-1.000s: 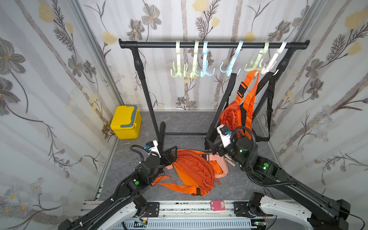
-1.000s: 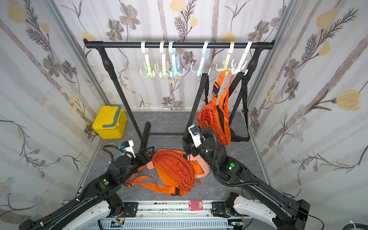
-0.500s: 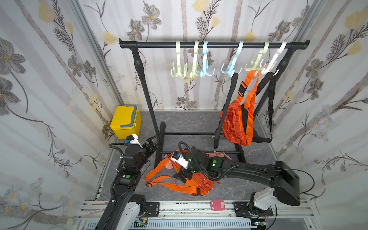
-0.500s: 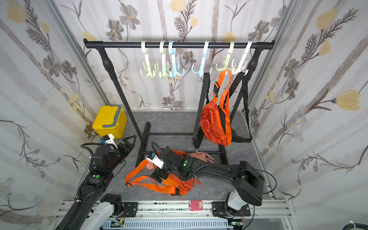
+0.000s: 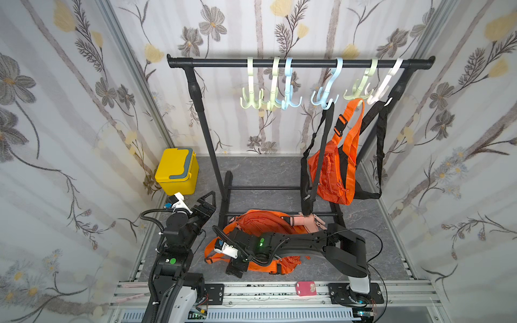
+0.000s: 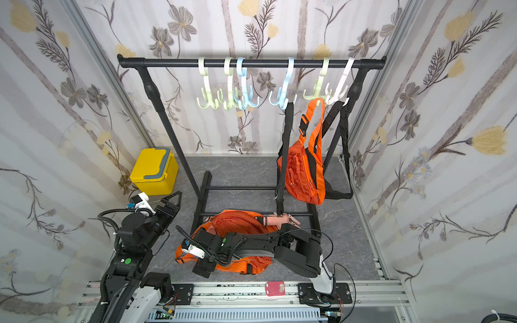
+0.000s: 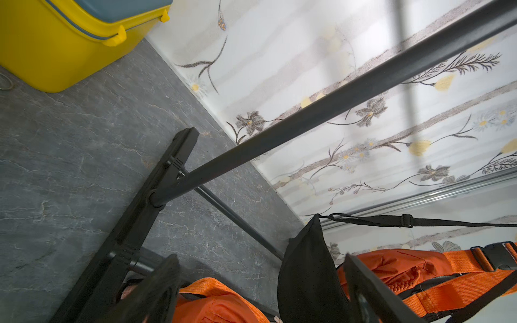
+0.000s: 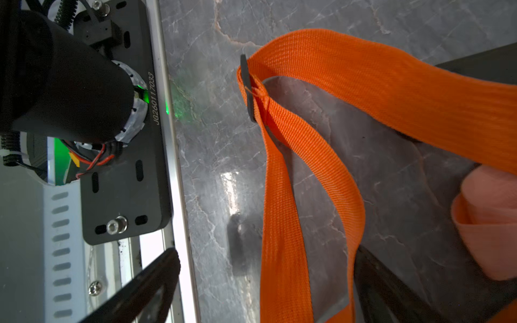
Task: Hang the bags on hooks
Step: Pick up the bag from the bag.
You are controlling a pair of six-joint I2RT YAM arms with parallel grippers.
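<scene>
In both top views the orange fabric sling bag lies on the grey marbled floor, near the front rail and just in front of the black metal garment rack, its long axis running left to right; its orange webbing strap loops out at the left near end. The right gripper reaches across from the right and sits low over that near-left part, so I judge the right arm the nearer one, while the left gripper hangs well apart to the far left, beside the yellow plastic lidded box, pointing toward the rack's foot. In a top view, 6 pastel plastic hooks hang high on the bar, far above the bag. In the left wrist view the left fingers stand spread with nothing between them, the bag beyond them. In the right wrist view the right fingers are spread wide with the doubled strap running lengthwise in the gap, nearer 1 finger; whether it touches, I cannot tell. Nothing is pinched.
</scene>
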